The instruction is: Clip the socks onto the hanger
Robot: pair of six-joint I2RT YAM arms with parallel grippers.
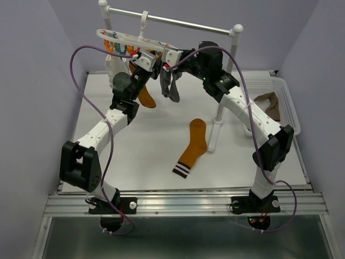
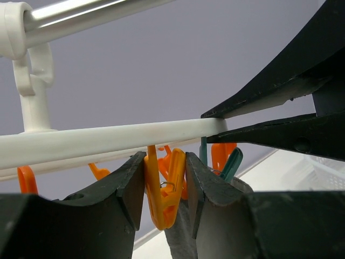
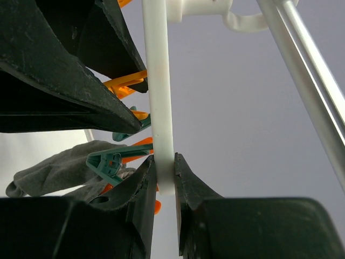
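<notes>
Left hand [image 2: 165, 174], crowded by right hand [image 3: 164, 170] clamping hanger [image 3: 160, 108], seemingly pinches clip [image 2: 161, 202].

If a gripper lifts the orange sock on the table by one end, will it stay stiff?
Probably not: the orange sock lies flat and thin on the table, so it should droop limply. Being soft fabric, it is likely light and will not roll.

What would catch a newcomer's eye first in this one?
Both arms reach up to the white hanger hooked on the metal rail at the back: the left gripper pinches an orange clip, the right gripper clamps the hanger's frame. A mustard-orange sock with a striped cuff lies flat mid-table.
</notes>
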